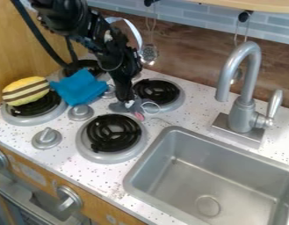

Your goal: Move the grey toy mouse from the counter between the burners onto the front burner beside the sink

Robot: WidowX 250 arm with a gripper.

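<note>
Right under the gripper (129, 102) is a grey toy (118, 107); gripper opening and hold I cannot tell.

Glossy grey metal-look faucet (247, 83), smooth metallic sink (193, 173), soft matt blue cloth (80, 89), speckled smooth countertop (161, 123).

We held our black WidowX 250 arm (114, 50) slanting downward, our gripper (130, 105) hanging low, pictured left of the faucet (243, 112).

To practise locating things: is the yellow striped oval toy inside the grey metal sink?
No, the toy rests on a black coil burner at left.
</note>
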